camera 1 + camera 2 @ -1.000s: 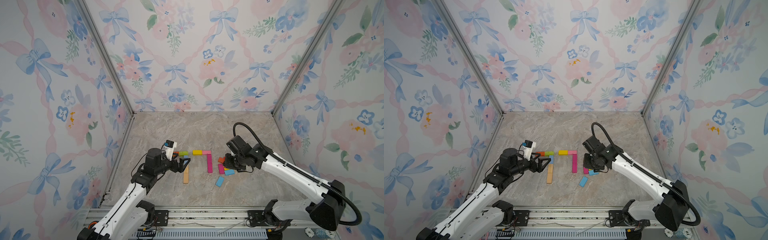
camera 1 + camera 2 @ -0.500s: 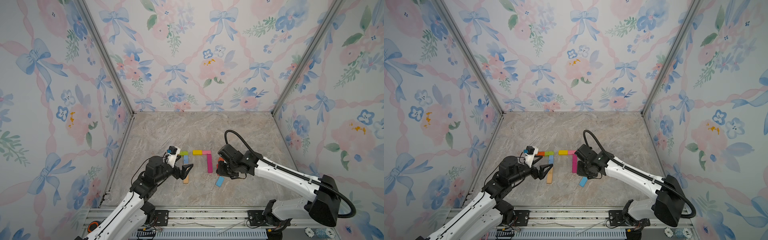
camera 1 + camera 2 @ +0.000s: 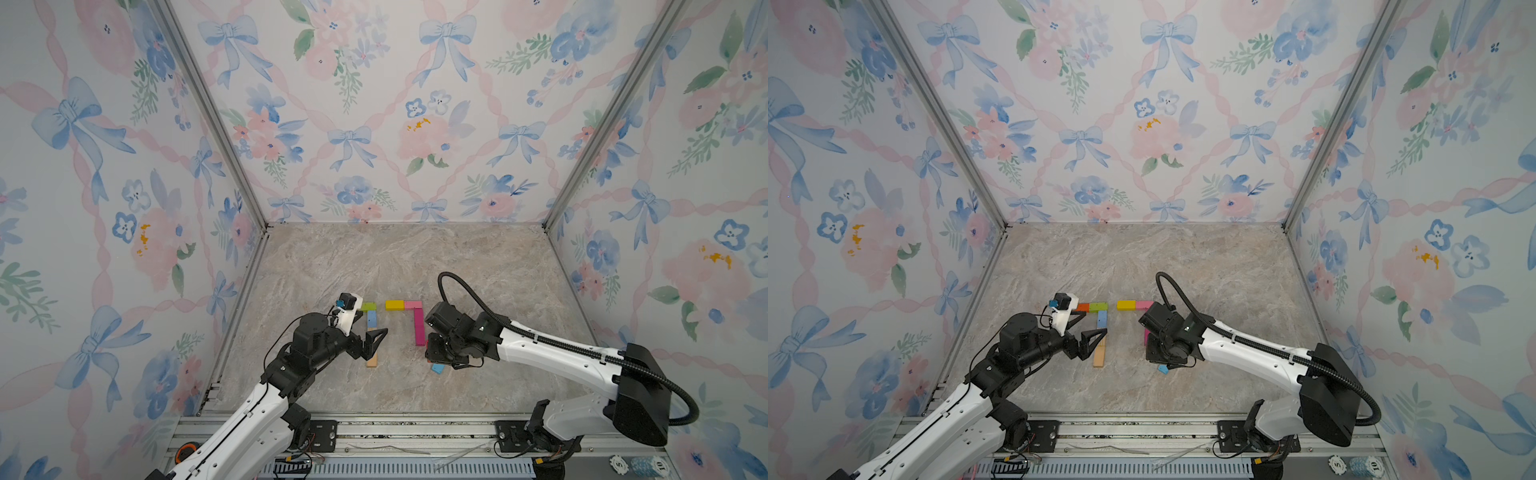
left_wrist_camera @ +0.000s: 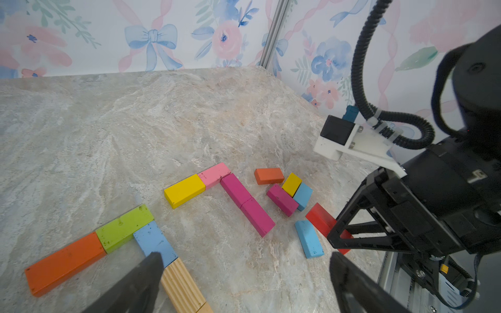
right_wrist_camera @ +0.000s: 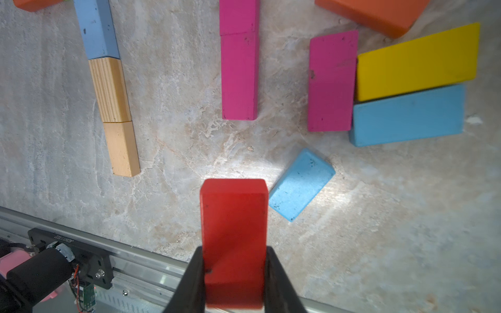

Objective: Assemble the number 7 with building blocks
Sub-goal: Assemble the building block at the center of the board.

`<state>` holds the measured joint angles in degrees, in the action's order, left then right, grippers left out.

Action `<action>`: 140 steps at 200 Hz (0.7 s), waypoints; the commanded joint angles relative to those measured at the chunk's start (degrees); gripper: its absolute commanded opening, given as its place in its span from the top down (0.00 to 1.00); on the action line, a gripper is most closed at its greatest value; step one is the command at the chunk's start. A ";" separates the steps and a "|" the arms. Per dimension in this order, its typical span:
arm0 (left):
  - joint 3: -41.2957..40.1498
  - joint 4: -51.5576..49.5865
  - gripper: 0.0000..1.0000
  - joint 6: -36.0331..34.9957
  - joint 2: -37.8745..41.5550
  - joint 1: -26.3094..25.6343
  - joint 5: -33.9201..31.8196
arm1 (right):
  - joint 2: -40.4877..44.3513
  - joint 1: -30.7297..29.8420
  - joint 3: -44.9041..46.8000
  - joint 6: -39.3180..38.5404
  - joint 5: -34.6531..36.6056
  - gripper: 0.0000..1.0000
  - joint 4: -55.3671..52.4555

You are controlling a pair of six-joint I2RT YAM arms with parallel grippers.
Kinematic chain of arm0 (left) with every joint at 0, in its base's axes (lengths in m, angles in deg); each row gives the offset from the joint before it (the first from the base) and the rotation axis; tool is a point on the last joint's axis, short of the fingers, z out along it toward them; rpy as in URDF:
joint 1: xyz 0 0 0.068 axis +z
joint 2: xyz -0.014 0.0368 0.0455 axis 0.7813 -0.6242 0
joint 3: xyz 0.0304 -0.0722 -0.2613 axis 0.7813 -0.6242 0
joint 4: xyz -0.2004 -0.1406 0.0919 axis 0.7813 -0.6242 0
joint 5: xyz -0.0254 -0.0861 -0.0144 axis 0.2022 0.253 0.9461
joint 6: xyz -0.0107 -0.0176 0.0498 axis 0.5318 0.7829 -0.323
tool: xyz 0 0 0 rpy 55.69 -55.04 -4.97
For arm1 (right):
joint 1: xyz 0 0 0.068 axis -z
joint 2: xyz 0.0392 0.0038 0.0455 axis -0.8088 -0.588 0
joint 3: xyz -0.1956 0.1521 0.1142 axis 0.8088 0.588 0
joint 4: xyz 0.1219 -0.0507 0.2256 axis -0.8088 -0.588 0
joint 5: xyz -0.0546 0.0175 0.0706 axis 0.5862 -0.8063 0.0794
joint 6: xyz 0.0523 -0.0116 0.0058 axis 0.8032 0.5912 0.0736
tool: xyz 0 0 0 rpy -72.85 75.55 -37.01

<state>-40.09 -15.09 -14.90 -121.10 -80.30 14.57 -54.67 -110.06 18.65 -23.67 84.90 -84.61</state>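
Note:
My right gripper point(image 5: 233, 271) is shut on a red block point(image 5: 233, 238), which hangs just above the floor near the lower end of a magenta column point(image 5: 238, 73). That column, a pink block point(image 3: 412, 304) and a yellow block point(image 3: 394, 305) form a 7. To its left a second 7 is made of orange point(image 4: 65, 263), green point(image 3: 368, 306), blue point(image 3: 371, 319) and plain wood point(image 3: 371, 359) blocks. My left gripper point(image 4: 244, 271) is open and empty over the wood blocks. In the left wrist view the right gripper point(image 4: 339, 238) holds the red block point(image 4: 320, 219).
A loose blue block point(image 5: 301, 184) lies beside the red one. Magenta point(image 5: 332, 81), yellow point(image 5: 417, 61), blue point(image 5: 406, 116) and orange point(image 5: 374, 13) blocks cluster to the right. A metal rail point(image 3: 395, 419) bounds the front; patterned walls enclose the other sides.
The right arm has carried the red block left, from the loose cluster to below the magenta column. The left arm has barely moved, still open.

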 commanded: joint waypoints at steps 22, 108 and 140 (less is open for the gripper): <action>-0.53 -0.24 0.02 -1.19 0.19 -0.43 -1.40 | -0.23 -0.88 2.09 1.52 0.51 0.82 1.58; -0.50 -0.77 0.02 -1.54 0.88 -1.18 -2.24 | -4.39 -2.22 2.85 2.14 -0.76 0.82 4.97; -0.50 -0.80 0.02 -1.63 0.98 -1.36 -2.33 | -7.83 -2.73 2.02 1.62 -1.19 0.82 6.38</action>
<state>-40.09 -15.27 -15.14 -120.71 -81.35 12.71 -59.98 -111.89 20.59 -22.58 84.40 -79.65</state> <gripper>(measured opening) 0.978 0.295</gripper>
